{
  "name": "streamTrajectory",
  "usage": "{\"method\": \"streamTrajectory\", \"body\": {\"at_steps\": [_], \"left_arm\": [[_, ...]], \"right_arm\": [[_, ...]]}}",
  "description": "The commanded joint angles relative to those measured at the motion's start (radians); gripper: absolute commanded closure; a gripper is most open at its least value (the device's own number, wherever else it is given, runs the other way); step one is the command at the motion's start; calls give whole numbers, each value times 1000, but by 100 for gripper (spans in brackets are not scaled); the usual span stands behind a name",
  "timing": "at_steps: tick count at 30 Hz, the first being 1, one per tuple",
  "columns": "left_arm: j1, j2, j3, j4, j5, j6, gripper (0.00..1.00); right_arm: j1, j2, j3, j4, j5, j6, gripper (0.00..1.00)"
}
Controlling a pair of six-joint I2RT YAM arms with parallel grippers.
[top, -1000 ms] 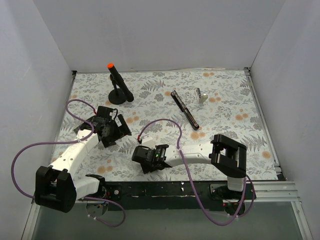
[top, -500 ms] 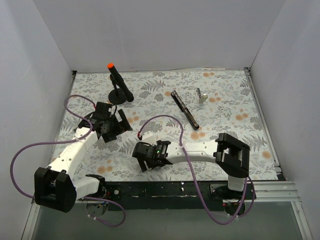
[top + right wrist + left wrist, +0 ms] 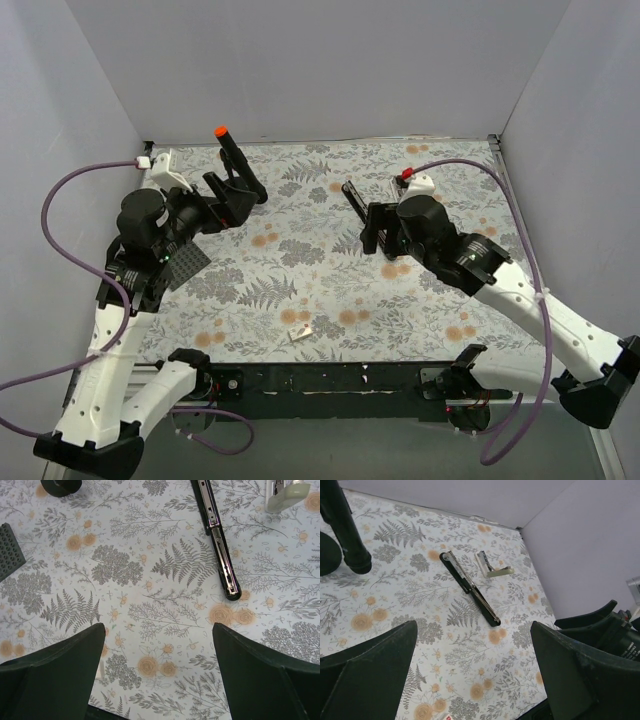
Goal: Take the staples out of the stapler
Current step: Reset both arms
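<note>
We see the stapler (image 3: 217, 535) lying flat on the worktop (image 3: 300, 270), stretched out long w/ its silvery inner rail facing up. It sits ahead of the R pincer (image 3: 159, 627), nearer the finger at that view's right, not touching it. R pincer's jaws are spread wide, nothing btwn them. L pincer (image 3: 474, 626) is also wide & empty above the worktop. The stapler lies ahead of it, near end approx. centred btwn its fingers. A small pale piece (image 3: 492, 565) lies just beyond the stapler, apart from it. A black post w/ orange tip (image 3: 232, 155) stands ahead of the L pincer, off to one side.
</note>
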Motion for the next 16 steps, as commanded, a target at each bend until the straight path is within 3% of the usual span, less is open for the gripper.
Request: {"method": "streamTrajectory", "body": {"at_steps": [1, 9, 16], "left_arm": [[4, -10, 7, -23, 93, 26, 2], [4, -113, -152, -77, 81, 18, 2], [4, -139, -200, -80, 42, 25, 2]], "right_arm": [[-3, -91, 22, -78, 8, -94, 4], [-3, -277, -174, 50, -41, -18, 4], [-3, -271, -131, 31, -12, -48, 4]]}}
